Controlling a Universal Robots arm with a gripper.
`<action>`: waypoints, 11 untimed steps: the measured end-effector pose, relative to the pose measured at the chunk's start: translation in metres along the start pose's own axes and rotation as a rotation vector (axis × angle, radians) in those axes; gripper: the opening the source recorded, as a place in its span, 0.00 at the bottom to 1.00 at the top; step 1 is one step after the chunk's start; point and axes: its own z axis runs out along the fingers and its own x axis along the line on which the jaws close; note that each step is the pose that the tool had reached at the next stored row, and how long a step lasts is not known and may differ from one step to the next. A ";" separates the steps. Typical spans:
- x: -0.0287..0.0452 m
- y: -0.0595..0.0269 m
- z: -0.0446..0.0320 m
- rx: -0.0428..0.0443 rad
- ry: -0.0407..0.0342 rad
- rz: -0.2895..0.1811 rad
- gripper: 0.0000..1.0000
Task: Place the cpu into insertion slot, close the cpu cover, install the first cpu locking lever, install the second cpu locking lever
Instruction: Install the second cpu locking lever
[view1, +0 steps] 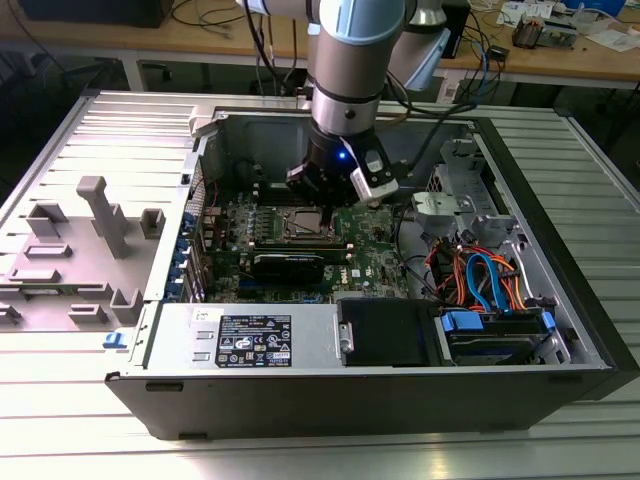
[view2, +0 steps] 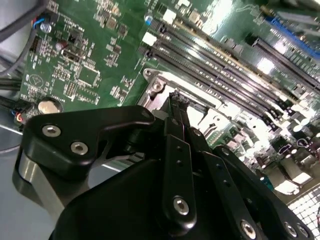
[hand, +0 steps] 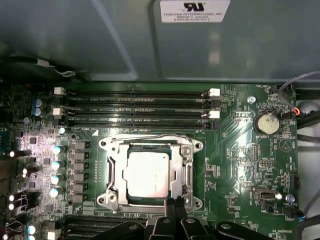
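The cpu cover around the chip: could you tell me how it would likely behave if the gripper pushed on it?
The cpu cover looks like thin sheet metal lying flat over the cpu, so it is probably light and stiff, perhaps flexing slightly. Its shiny surface may let the gripper slip.

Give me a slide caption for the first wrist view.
CPU seated in its socket with the cpu cover closed over it, gripper at the socket's edge.
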 end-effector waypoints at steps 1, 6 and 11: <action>0.0005 -0.0034 -0.0003 -0.0001 0.0000 0.000 0.11; 0.0064 -0.0122 -0.0014 -0.0001 -0.0001 0.000 0.11; 0.0116 -0.0198 -0.0015 -0.0154 -0.0004 -0.001 0.11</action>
